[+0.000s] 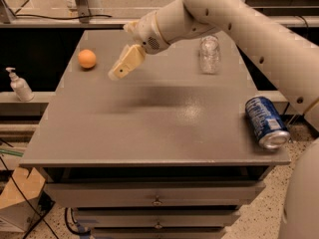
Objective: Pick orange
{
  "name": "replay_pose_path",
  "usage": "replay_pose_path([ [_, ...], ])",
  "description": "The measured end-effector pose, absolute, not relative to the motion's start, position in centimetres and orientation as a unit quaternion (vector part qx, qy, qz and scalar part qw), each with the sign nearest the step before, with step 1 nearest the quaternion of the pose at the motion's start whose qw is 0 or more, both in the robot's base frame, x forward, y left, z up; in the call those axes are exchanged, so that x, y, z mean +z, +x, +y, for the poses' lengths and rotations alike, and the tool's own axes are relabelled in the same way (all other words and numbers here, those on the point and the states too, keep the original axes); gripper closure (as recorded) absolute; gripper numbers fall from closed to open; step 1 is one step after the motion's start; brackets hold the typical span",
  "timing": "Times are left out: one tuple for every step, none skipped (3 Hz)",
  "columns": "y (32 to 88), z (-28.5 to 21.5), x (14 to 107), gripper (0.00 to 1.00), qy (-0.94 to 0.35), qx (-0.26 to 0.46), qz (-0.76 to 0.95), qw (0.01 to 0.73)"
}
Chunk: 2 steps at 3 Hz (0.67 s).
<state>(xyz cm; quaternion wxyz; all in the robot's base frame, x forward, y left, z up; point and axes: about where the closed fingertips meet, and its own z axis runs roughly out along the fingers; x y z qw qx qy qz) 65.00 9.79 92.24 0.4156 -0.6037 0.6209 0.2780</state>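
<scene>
The orange [87,59] is a small round bright fruit resting on the grey table [149,128] near its far left corner. My gripper [116,74] hangs above the table a little to the right of the orange, pointing down and left toward it, apart from it. It holds nothing that I can see. My white arm reaches in from the upper right across the table.
A clear jar [210,54] stands at the far right of the table. A blue drink can [266,122] lies on its side near the right front edge. A soap dispenser [20,86] stands on a ledge left of the table. Drawers sit below the front edge.
</scene>
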Motion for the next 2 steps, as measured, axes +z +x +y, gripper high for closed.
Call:
replay_pose_path([
  [65.6, 13.2, 90.4, 0.0, -0.61, 0.309, 0.607, 0.405],
  [66.6, 16.4, 89.0, 0.0, -0.607, 0.336, 0.595, 0.405],
])
